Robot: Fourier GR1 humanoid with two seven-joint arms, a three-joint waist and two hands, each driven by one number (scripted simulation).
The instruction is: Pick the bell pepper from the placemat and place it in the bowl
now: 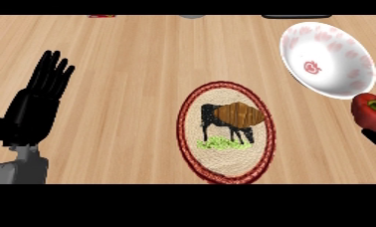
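The pepper [363,110] is off the mat [226,132] and up at the view's right edge, red, held just below the near rim of the bowl [328,59]. Only a dark sliver of the right hand [369,135] shows under it, so I cannot tell how that hand is set; the pepper appears to be carried by it, since nothing else is beneath it. By my reading this is the carry step, the pick being done: the mat holds only its printed cow. The next move calls for taking the pepper up and away from the hand's present spot, over the bowl's rim to its white hollow, then letting go low so it does not roll out of the tilted dish. The left hand [38,99] rests open, fingers up, far to the other side, well apart from mat and bowl
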